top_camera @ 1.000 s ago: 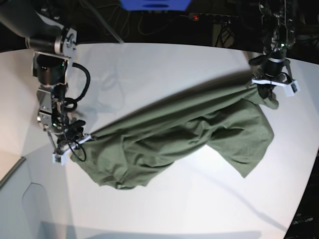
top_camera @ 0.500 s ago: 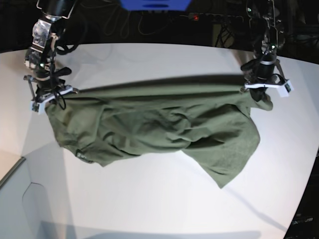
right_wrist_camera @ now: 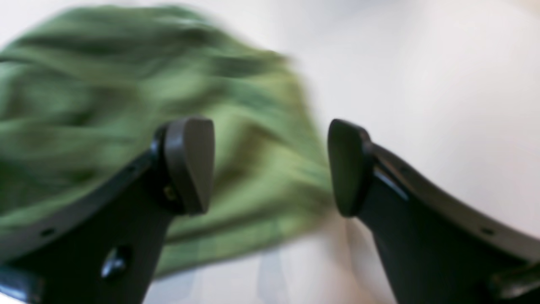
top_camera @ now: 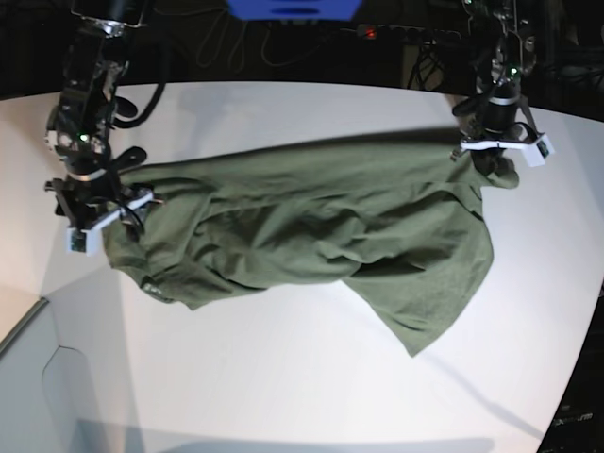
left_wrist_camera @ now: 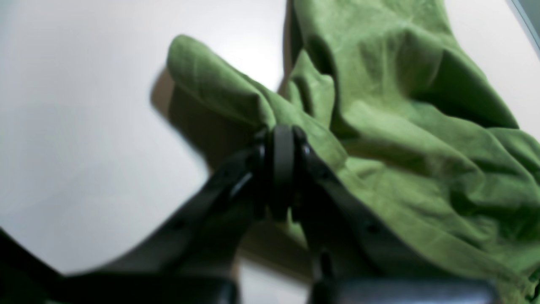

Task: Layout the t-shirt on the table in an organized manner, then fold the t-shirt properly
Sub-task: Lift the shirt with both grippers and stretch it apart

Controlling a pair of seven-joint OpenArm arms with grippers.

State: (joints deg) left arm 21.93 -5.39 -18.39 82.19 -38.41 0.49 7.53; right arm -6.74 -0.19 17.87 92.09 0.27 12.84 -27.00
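Note:
The olive-green t-shirt (top_camera: 321,231) lies wrinkled across the middle of the white table (top_camera: 283,377), stretched from left to right in the base view. My left gripper (top_camera: 500,151), at the back right in that view, is shut on the shirt's far right corner. The left wrist view shows its jaws (left_wrist_camera: 282,162) pinched together on a fold of green cloth (left_wrist_camera: 400,126). My right gripper (top_camera: 109,219) hovers at the shirt's left end. In the right wrist view its jaws (right_wrist_camera: 270,169) stand wide apart with nothing between them, above the blurred cloth (right_wrist_camera: 105,105).
The table's curved front-left edge (top_camera: 47,349) runs near the right arm. Dark cables and a power strip (top_camera: 396,33) lie beyond the table's far edge. Bare white tabletop (left_wrist_camera: 84,105) stretches around the shirt on all sides.
My right gripper has opened and let go of the shirt's left end, which has dropped onto the table. My left gripper keeps its hold and has barely moved.

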